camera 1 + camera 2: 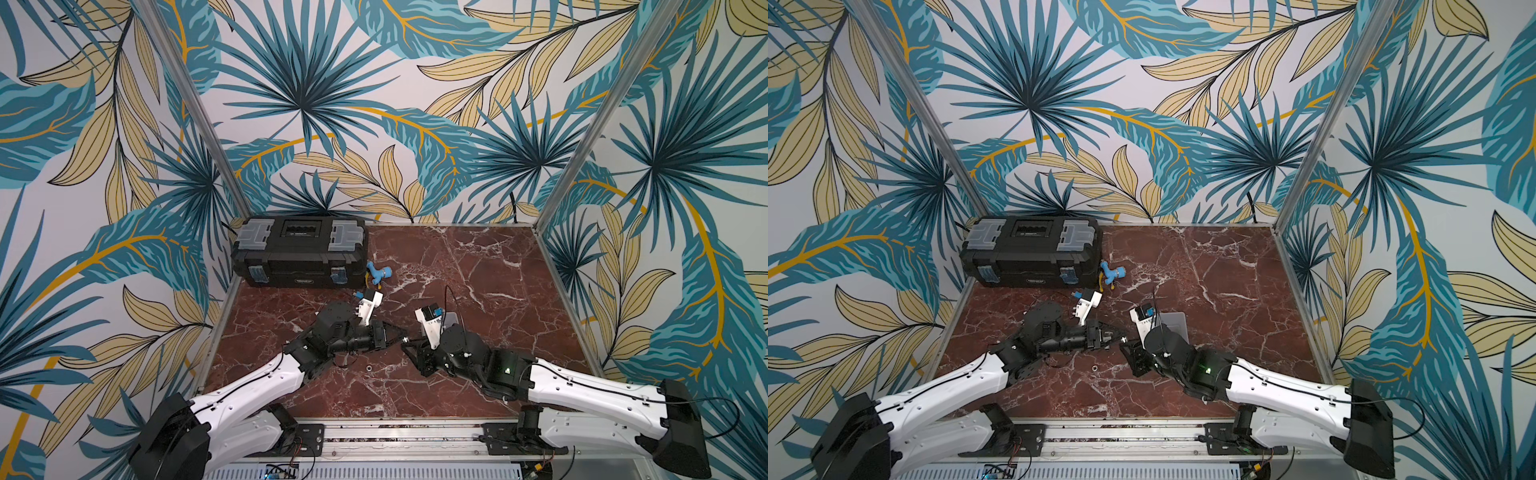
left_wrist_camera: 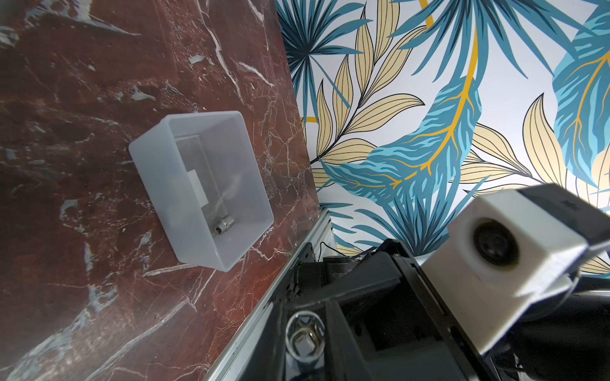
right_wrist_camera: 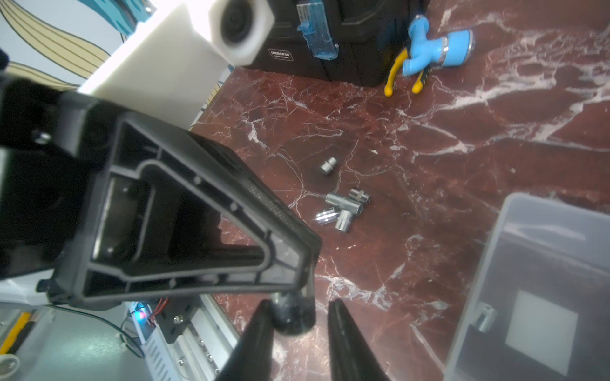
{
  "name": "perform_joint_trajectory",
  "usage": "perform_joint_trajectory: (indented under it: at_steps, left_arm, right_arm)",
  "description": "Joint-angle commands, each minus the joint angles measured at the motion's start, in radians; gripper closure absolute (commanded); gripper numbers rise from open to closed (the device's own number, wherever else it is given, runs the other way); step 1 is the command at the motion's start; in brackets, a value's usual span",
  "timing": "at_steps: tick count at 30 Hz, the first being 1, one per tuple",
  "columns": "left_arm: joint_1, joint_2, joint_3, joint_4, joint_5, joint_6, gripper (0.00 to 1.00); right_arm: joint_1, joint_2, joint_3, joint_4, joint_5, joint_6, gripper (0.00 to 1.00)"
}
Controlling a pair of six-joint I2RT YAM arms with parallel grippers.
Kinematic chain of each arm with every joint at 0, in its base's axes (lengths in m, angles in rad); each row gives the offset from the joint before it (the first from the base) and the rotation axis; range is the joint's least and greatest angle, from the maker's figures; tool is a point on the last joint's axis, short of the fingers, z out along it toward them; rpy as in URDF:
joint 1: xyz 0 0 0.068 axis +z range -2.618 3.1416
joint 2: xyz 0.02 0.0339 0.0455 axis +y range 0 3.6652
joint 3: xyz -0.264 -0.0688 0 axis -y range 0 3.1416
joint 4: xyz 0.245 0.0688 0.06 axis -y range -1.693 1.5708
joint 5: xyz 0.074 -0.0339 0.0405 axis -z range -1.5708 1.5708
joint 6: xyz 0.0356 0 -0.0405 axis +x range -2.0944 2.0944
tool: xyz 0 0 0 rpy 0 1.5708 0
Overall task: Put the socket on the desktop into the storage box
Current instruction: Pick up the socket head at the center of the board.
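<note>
My left gripper [image 2: 305, 333] is shut on a chrome socket [image 2: 305, 330], held end-on above the desktop [image 1: 478, 291]. My right gripper [image 3: 297, 305] meets it tip to tip near the front middle, open. That socket [image 3: 290, 313] sits between the right fingers [image 3: 340, 330], touching one, with a gap to the other. In both top views the left gripper [image 1: 400, 331] and right gripper [image 1: 406, 343] almost touch. The pale grey storage box [image 2: 155, 184] holds one socket [image 2: 224, 226]. My right arm hides most of the storage box [image 1: 451, 320] from above. Several sockets [image 3: 343, 207] lie on the marble.
A black toolbox [image 1: 299, 253] stands at the back left. A blue nozzle [image 1: 380, 274] and yellow-handled pliers [image 3: 396, 76] lie beside it. One lone socket [image 1: 368, 368] lies near the front. Aluminium rails [image 1: 415, 432] edge the surface, and patterned walls close three sides.
</note>
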Motion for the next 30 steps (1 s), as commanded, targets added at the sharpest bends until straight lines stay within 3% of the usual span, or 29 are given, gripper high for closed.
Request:
perform_joint_trajectory:
  at_steps: [1, 10, 14, 17, 19, 23, 30]
  left_arm:
    - [0.002, 0.004, -0.013, 0.032, 0.028, 0.004, 1.00]
    - [0.001, 0.013, -0.018, 0.021, 0.028, 0.018, 1.00]
    - [0.002, 0.010, -0.026, 0.031, 0.021, 0.013, 1.00]
    - [0.002, 0.000, -0.027, 0.032, 0.007, 0.011, 1.00]
    - [0.003, -0.004, -0.027, 0.032, 0.000, 0.011, 1.00]
    - [0.005, -0.004, -0.023, 0.029, 0.001, 0.010, 1.00]
    - [0.005, -0.007, -0.029, 0.026, -0.001, 0.003, 1.00]
  right_arm:
    - [-0.010, -0.009, 0.014, 0.005, 0.028, -0.002, 0.73]
    - [-0.011, 0.004, 0.035, 0.003, 0.032, -0.002, 0.72]
    - [-0.011, 0.014, 0.042, -0.001, 0.027, -0.006, 0.90]
    - [-0.012, 0.019, 0.041, -0.005, 0.025, 0.000, 0.96]
    - [-0.011, 0.026, 0.041, -0.007, 0.013, 0.002, 0.89]
    - [-0.011, 0.038, 0.037, -0.015, 0.021, 0.012, 0.57]
    - [-0.011, 0.066, 0.033, 0.000, -0.014, 0.014, 0.55]
